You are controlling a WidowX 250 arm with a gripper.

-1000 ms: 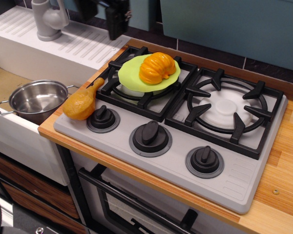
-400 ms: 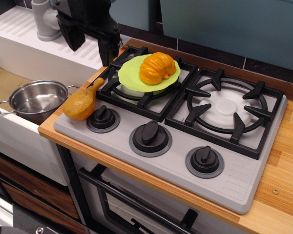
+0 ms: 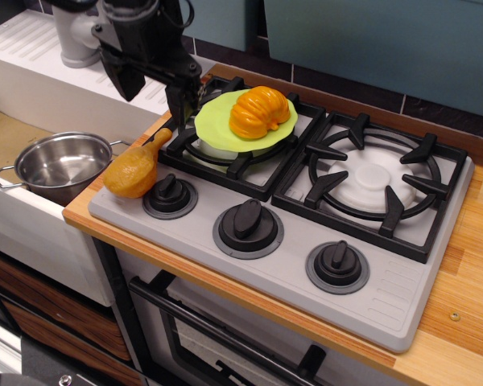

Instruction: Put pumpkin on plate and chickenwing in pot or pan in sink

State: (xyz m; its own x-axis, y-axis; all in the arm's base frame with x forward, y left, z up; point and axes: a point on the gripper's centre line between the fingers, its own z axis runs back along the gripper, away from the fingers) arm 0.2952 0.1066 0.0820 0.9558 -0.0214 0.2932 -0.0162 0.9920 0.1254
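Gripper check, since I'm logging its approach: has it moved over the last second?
Yes. The gripper has come down and leftward from beside the grey tap, toward the chickenwing.

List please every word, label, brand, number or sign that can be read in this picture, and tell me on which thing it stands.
No readable text appears anywhere.
The three black round stove knobs carry no visible markings.
The small shiny steel pot, the round lime-green plastic plate, the ribbed orange toy pumpkin, the golden-brown toy chicken piece and the black gripper show no labels.
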